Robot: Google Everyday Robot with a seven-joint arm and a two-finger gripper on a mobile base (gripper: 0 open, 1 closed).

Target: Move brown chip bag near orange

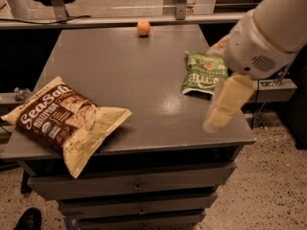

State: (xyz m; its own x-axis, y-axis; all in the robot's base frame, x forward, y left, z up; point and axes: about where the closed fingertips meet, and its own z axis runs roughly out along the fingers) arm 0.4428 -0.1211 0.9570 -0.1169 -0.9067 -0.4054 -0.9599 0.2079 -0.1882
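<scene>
The brown chip bag (60, 119) lies flat on the front left corner of the grey table (124, 75), with its pale edge hanging over the front rim. The orange (143, 28) sits at the table's far edge, near the middle. My gripper (223, 102) hangs in the air over the table's right front part, far to the right of the brown bag and well in front of the orange. It holds nothing that I can see. The white arm (268, 32) behind it covers the table's right edge.
A smaller green chip bag (203, 73) lies on the right side of the table, partly behind my gripper. Drawers (134, 188) sit under the tabletop. A rail and metal posts (181, 1) run behind the table. A dark shoe (29, 219) is on the floor at lower left.
</scene>
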